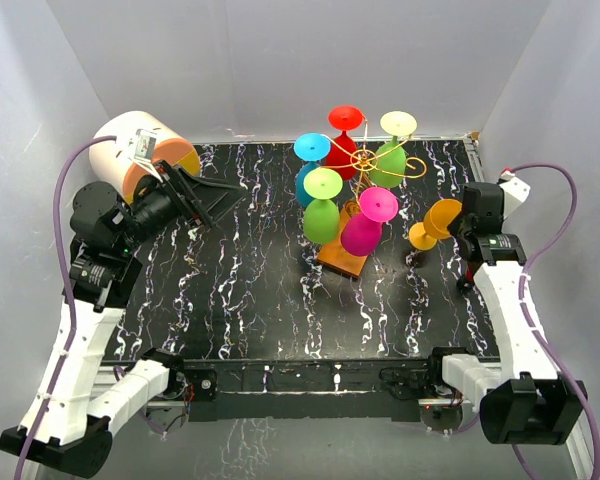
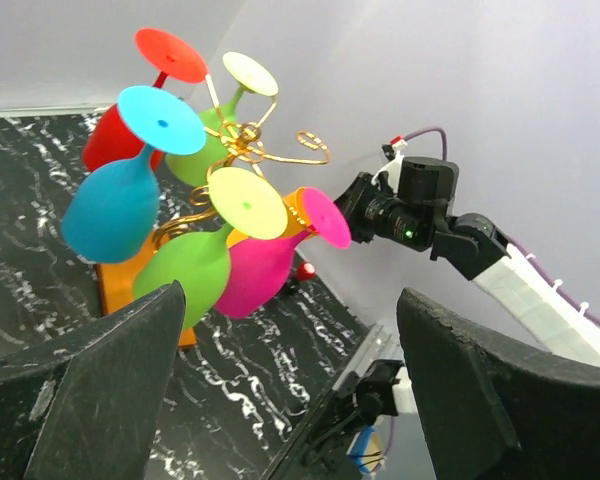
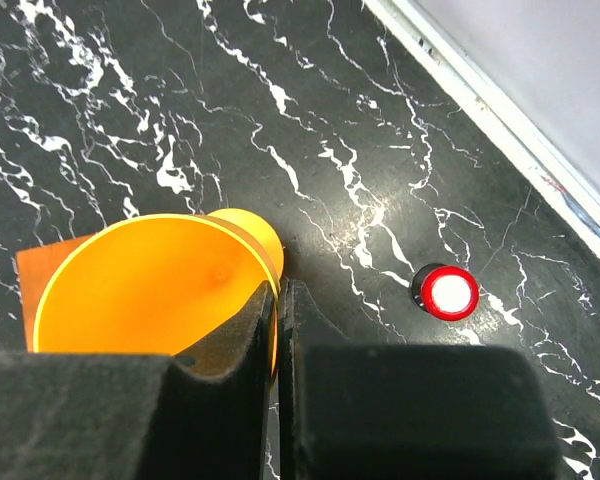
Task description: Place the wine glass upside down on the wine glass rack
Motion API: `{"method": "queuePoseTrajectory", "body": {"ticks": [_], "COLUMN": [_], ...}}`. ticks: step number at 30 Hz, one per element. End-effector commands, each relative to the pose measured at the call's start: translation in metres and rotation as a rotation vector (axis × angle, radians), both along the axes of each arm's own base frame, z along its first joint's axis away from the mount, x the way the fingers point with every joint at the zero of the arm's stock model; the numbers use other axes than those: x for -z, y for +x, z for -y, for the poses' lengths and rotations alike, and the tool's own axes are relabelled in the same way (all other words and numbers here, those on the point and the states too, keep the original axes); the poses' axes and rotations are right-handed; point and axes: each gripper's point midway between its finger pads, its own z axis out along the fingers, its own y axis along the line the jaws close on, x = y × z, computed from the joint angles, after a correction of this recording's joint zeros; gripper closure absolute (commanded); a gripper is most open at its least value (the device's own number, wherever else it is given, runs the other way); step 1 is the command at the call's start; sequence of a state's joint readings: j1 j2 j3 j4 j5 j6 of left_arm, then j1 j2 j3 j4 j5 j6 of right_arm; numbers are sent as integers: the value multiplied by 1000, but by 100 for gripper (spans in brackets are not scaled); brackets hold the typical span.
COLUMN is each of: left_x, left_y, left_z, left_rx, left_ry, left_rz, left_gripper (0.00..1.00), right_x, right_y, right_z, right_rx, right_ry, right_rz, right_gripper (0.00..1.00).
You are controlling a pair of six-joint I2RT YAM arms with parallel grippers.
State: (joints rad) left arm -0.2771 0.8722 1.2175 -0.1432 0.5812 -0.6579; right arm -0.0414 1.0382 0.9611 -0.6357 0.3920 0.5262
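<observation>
top view: right gripper [image 1: 458,222], clamped on the orange wine glass [image 1: 435,224], hovers near the tabletop's [image 1: 240,300] right edge. left wrist view: left gripper [image 2: 285,330] spread wide, empty, facing the wine glass rack [image 2: 250,140]. right wrist view: fingers [image 3: 230,340] pinch the glass. likely mid-carry; next, hang it on a free arm.

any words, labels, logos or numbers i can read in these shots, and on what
None: no words, numbers or logos can be read in any view.
The orange glass in the right claw: plain, no print shows.
The rack base: plain, no print shows.
</observation>
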Motion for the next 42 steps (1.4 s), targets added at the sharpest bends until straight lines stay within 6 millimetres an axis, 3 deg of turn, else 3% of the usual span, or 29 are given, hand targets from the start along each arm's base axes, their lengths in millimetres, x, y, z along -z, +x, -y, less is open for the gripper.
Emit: {"method": "queuePoseTrajectory", "body": {"ticks": [1, 3, 9, 16, 23, 28, 33, 37, 42], "left_x": [-22, -25, -64, -85, -101, -113, -133, -137, -141], "left_y": [-14, -15, -22, -13, -14, -14, -10, -7, -6], "left_z": [12, 13, 16, 24, 48, 73, 90, 128, 156], "left_rx": [108, 113, 165, 227, 248, 263, 297, 361, 391], "left_ry": [-117, -156, -248, -367, -431, -461, -517, -560, -590], "left_rz": [4, -9, 66, 29, 43, 50, 75, 45, 7], "left_gripper": [15, 16, 16, 18, 17, 2, 1, 1, 1], "right_x": [-66, -86, -156, -231, -265, -280, -303, -332, -360], "right_y": [-6, -15, -41, -65, -75, -79, -83, -87, -100], "right_z": [9, 8, 6, -5, -15, -28, -47, -56, -71], "right_rx": [64, 68, 69, 11, -40, -116, -240, -298, -385], "right_ry": [-13, -7, 4, 23, 46, 44, 34, 10, -1], "right_rz": [179, 223, 406, 656, 752, 792, 873, 974, 1141], "right_gripper": [100, 100, 100, 100, 100, 100, 100, 100, 100]}}
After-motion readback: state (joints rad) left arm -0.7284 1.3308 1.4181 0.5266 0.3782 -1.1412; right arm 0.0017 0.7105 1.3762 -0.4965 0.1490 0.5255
